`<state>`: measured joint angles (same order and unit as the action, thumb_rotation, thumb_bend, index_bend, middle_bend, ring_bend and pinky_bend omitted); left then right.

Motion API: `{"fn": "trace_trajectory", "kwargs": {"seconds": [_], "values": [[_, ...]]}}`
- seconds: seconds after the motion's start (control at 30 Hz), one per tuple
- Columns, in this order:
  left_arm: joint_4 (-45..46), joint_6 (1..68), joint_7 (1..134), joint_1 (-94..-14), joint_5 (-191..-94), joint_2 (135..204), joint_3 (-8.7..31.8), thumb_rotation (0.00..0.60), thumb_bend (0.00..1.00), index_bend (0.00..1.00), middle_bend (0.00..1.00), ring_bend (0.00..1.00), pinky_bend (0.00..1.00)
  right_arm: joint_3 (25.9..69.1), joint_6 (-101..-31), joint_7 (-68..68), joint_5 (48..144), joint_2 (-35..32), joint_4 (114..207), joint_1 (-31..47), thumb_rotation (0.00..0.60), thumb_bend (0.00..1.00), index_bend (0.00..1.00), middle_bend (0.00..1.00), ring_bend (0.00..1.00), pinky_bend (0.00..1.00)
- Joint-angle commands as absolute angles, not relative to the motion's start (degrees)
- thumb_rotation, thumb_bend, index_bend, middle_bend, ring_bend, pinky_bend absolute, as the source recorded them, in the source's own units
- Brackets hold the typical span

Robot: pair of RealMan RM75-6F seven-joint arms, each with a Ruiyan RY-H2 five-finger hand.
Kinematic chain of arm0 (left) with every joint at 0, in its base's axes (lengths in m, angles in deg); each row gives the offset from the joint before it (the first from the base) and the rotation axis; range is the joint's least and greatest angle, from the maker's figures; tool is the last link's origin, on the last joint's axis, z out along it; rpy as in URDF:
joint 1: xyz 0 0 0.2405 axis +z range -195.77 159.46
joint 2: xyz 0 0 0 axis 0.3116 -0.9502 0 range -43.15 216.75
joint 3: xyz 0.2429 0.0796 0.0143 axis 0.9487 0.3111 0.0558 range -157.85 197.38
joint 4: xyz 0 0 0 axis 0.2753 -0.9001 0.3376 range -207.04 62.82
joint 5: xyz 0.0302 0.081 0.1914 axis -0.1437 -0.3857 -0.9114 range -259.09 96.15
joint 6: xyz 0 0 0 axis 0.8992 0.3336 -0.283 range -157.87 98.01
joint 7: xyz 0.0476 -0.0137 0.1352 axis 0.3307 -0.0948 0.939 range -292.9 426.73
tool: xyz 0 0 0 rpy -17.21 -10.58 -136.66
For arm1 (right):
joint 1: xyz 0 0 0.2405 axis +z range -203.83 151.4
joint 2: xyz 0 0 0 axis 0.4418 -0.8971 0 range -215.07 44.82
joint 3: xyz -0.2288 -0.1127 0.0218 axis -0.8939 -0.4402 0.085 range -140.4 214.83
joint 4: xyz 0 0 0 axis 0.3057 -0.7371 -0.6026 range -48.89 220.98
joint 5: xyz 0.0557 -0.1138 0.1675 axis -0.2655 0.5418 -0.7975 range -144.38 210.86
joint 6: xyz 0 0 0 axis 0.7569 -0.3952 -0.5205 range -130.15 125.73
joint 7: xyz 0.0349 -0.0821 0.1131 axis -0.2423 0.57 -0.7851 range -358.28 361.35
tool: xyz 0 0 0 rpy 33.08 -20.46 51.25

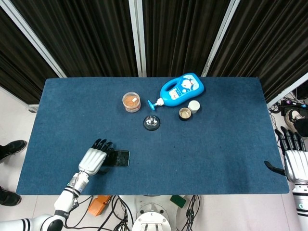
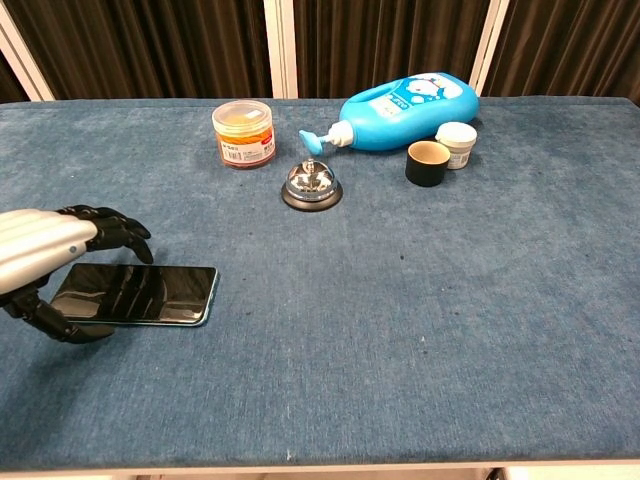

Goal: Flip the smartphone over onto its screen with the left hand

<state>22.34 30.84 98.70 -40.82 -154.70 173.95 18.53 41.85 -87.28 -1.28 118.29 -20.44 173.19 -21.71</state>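
The smartphone lies dark glossy screen up near the front left of the blue table. My left hand straddles its left end. The black fingers arch over the far edge with a gap above the glass. The thumb sits at the near left corner, and whether it touches the phone is unclear. The phone still rests on the cloth. My right hand hangs beyond the table's right edge with its fingers spread, holding nothing.
At the back middle stand an orange-filled clear jar, a silver call bell, a blue pump bottle on its side, a black cup and a small white jar. The table's front edge runs close to the phone.
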Motion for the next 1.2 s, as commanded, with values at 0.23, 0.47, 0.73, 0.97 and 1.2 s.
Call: {"fn": "trace_trajectory", "kwargs": {"seconds": [0.23,0.47,0.73,0.97,1.2], "values": [[20.85,30.24,99.33,-41.81,-152.73,175.04,18.88,0.6,0.24,0.27,0.09,0.01,0.0,41.86,-86.97,-1.51,118.07,-20.28,172.86,-21.66,0.6,0.25,0.0,0.03,0.0,0.0],[19.16,29.88,98.99,-42.63,-151.65,176.15,18.76,0.6,0.27,0.31,0.08,0.0,0.0,41.83,-86.97,-1.65,117.98,-20.26,172.72,-21.77,0.6,0.25,0.0,0.03,0.0,0.0],[18.39,30.13,96.38,-43.22,-152.17,176.09,18.53,0.6,0.44,0.49,0.13,0.02,0.0,41.81,-87.02,-1.79,117.85,-20.27,172.71,-21.93,0.6,0.25,0.0,0.03,0.0,0.0],[21.86,27.94,92.77,-44.36,-152.6,171.98,18.64,0.6,0.53,0.55,0.16,0.02,0.0,41.8,-86.86,-1.79,117.75,-20.12,172.68,-21.93,0.6,0.25,0.0,0.03,0.0,0.0],[23.82,24.24,90.49,-46.56,-150.74,168.25,17.93,0.6,0.55,0.52,0.16,0.03,0.0,41.76,-86.91,-1.87,117.52,-20.0,172.71,-22.14,0.6,0.25,0.0,0.03,0.0,0.0]]}}
